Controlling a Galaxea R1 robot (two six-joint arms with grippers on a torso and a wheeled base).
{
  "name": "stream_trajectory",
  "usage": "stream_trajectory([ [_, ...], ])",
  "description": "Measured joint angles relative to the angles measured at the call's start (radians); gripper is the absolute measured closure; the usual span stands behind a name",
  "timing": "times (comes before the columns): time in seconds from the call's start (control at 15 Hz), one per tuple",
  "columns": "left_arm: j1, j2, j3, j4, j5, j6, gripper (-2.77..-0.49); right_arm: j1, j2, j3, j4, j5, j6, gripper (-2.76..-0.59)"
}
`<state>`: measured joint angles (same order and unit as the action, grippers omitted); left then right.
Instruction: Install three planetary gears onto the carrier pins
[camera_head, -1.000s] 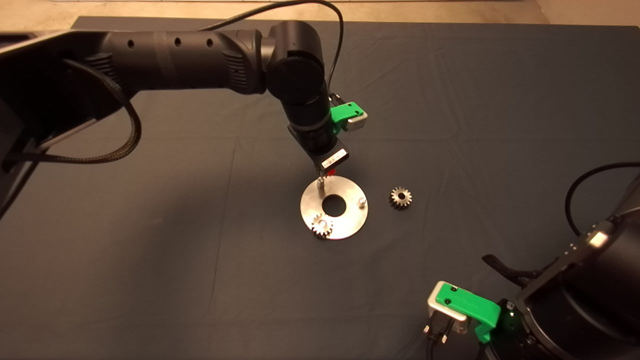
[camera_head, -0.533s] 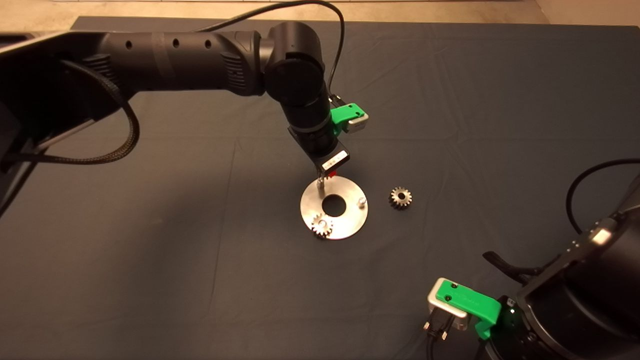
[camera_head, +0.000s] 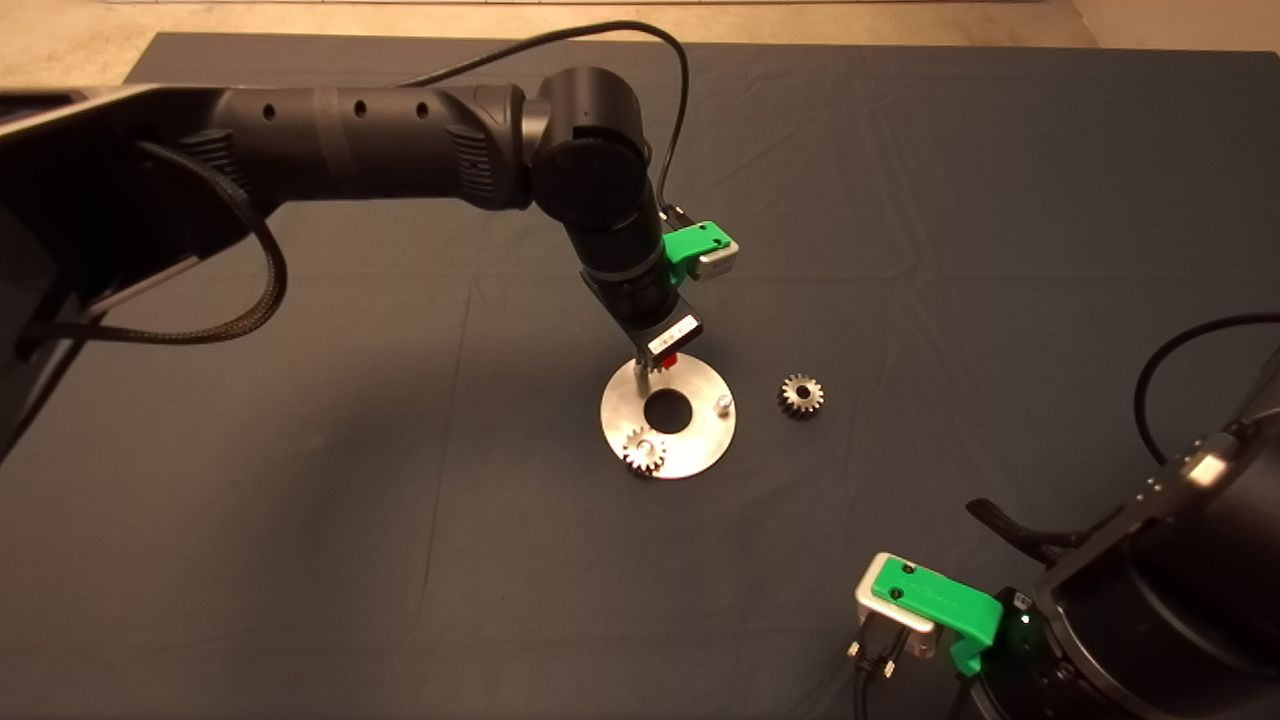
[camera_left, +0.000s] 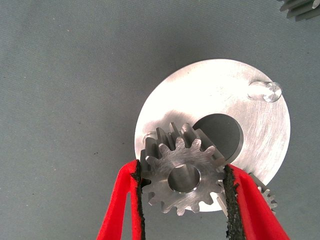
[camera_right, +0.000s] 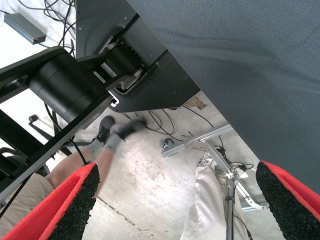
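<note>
My left gripper (camera_head: 657, 362) is shut on a planetary gear (camera_left: 182, 177), held on edge-to-edge pads just above the far-left part of the shiny carrier disc (camera_head: 700, 440), also seen in the left wrist view (camera_left: 215, 95). A bare pin (camera_head: 640, 369) stands right by the gripper's tip. A second bare pin (camera_head: 724, 402) stands on the disc's right side (camera_left: 267, 91). A second gear (camera_head: 645, 451) sits on the near pin, partly hidden in the wrist view (camera_left: 269, 199). A third gear (camera_head: 800, 395) lies loose on the mat right of the disc.
My right gripper (camera_head: 925, 610) is parked at the lower right edge, open (camera_right: 180, 200), looking past the mat's edge (camera_right: 200, 95) at the floor. A person's legs and a shoe (camera_right: 120, 131) show there. The left arm (camera_head: 400, 130) spans the mat's far left.
The left arm has shifted slightly nearer and lower, bringing the held gear closer to the disc's far-left pin. The disc, the other gears and the right arm have not moved.
</note>
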<state>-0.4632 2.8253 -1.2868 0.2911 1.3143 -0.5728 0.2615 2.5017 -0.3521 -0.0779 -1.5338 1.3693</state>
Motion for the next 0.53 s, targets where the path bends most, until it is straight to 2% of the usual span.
stream_trajectory([
  [0.53, 0.0, -0.019, 0.0, 0.0, -0.001, 0.0, -0.69, 0.0, 0.0, 0.0, 0.0, 0.0, -0.011, -2.33],
])
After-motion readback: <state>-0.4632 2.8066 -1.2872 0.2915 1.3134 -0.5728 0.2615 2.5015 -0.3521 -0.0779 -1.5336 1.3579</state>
